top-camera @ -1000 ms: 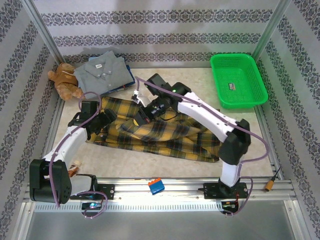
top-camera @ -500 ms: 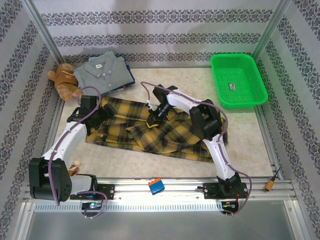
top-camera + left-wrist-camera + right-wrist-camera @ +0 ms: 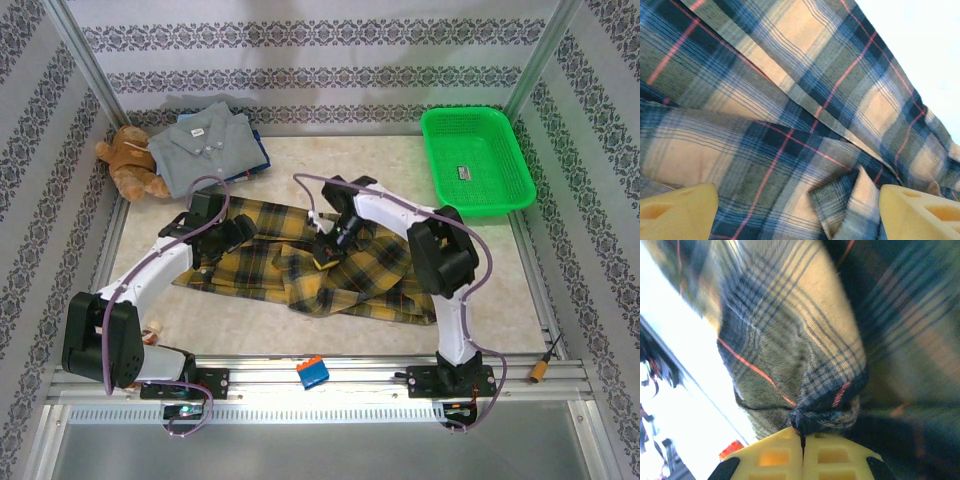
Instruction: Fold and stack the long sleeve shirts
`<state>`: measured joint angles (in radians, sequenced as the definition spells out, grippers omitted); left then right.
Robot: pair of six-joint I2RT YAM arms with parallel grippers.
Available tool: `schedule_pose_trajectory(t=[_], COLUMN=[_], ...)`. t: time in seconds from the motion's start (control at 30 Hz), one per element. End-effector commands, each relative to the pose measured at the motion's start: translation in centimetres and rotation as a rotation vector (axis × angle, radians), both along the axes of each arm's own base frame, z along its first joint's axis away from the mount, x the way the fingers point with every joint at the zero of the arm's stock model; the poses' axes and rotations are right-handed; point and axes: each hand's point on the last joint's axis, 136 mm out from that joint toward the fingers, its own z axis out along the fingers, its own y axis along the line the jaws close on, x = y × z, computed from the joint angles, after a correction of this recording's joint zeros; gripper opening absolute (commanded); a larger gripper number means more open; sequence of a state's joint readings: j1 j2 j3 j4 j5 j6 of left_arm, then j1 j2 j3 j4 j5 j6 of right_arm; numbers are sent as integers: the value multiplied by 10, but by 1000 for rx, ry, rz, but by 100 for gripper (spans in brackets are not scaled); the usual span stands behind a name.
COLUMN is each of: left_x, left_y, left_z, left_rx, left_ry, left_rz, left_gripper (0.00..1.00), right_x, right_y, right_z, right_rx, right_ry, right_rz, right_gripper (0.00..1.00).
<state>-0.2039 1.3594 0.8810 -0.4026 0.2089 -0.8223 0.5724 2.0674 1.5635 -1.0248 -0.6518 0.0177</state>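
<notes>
Plaid shirt (image 3: pixel 372 278) mid-fold
Right gripper (image 3: pixel 802 440) pinches a bunched edge to pull it over; left gripper (image 3: pixel 799 210) (wide open, empty) hovers ready.

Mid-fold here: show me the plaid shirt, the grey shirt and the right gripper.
plaid shirt (image 3: pixel 255 272), top external view, on the flat left half of the cloth.
grey shirt (image 3: pixel 205 145), top external view, on its folded front below the collar.
right gripper (image 3: pixel 802 441), right wrist view, where the shut fingertips pinch plaid cloth.

Now the right fingers (image 3: pixel 772 457) with pinched plaid shirt (image 3: pixel 370 285) nearer the front, left fingers (image 3: pixel 677 210) farther right.
</notes>
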Motion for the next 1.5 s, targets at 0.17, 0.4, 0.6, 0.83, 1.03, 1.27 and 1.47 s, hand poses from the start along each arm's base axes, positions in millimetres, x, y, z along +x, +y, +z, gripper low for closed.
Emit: schedule_pose_trajectory(t=[0.17,0.4,0.6,0.83,1.03,1.27,1.47], left_x=[-10,-19,-40,-62,-55,-57,-55], left_y=[-50,-61,-90,-122,-139,-158,-164], left_z=[-7,-12,-19,-38,-35,-43,-40], left_rx=[-155,-216,-349,-473,-575,-667,-698], left_ry=[23,68,169,273,267,286,271], left_rz=[-14,13,12,54,78,64,42], left_gripper=[84,84,81,69,62,43,11], right_x=[-52,-78,-84,-80,-83,-83,-80], right_y=[-24,-33,-31,-28,-33,-35,-37], right_z=[-27,-21,-29,-32,-35,-38,-35], right_rx=[-113,-122,-146,-147,-161,-175,-177], right_ry=[97,80,83,66,70,66,43], right_rz=[56,83,92,96,109,113,104], right_gripper=[0,0,0,0,0,0,0])
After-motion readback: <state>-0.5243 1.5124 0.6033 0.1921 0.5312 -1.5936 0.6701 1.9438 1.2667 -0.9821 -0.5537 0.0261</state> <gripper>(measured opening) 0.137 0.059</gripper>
